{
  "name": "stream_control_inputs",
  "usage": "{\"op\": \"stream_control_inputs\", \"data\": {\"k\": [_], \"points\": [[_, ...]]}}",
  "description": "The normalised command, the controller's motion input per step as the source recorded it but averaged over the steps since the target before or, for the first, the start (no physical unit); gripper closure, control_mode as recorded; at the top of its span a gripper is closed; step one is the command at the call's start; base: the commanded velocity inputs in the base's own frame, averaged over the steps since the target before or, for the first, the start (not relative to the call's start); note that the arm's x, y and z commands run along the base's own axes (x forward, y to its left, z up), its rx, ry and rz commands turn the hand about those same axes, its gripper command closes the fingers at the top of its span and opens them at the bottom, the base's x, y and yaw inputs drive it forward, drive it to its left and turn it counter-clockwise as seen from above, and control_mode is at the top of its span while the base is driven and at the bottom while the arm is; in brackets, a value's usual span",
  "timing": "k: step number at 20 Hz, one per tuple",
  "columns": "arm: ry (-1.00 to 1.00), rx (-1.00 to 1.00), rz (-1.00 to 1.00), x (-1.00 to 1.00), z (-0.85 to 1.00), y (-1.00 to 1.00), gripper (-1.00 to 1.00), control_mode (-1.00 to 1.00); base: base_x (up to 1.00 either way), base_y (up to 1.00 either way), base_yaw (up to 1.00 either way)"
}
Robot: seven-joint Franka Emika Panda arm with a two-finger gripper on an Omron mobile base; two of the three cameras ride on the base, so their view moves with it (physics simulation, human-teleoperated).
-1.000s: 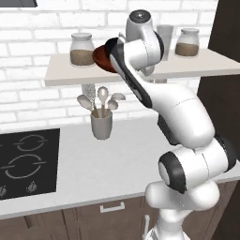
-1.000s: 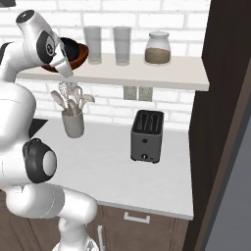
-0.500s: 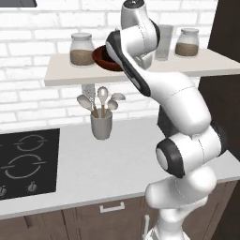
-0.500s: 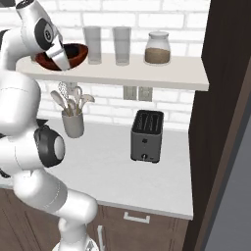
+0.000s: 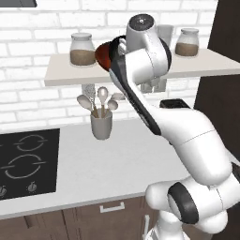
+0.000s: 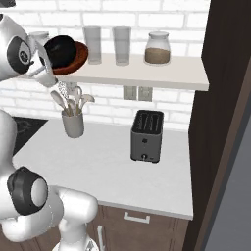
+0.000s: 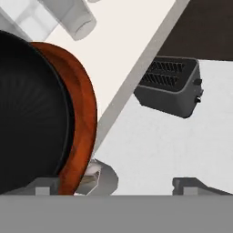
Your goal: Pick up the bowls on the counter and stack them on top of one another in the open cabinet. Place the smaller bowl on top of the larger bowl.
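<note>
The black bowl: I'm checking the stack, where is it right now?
The black bowl sits nested in the reddish-brown bowl at the left end of the wall shelf, left of the two glasses, above the utensil cup.

So the small glossy black bowl (image 6: 60,51) is sitting inside the wider reddish-brown bowl (image 6: 80,55), nested together, both tilted, up on the pale wall shelf (image 6: 147,72) near its left end, right at the front edge.

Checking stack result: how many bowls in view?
2, both on the wall shelf: black bowl nested in the reddish-brown bowl, left of the glasses.
</note>
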Motion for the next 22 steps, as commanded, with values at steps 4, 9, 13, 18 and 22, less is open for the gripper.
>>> {"op": "stream_control_inputs", "data": {"k": [4, 9, 13, 18, 22], "points": [[-0.27, 0.0, 0.0, -1.0, -0.96, -0.4, -1.0, -1.0, 0.0, 0.0, 0.0], [-0.19, 0.01, 0.0, -1.0, -0.99, -0.63, -1.0, -1.0, 0.0, 0.0, 0.0], [-0.18, 0.04, 0.01, -1.0, -1.0, -0.83, -1.0, -1.0, 0.0, 0.0, 0.0], [-0.24, 0.31, 0.0, -1.0, -0.72, -1.0, -1.0, -1.0, 0.0, 0.0, 0.0], [-0.11, 0.48, 0.0, -0.91, 0.31, -1.0, -1.0, -1.0, 0.0, 0.0, 0.0]]}}
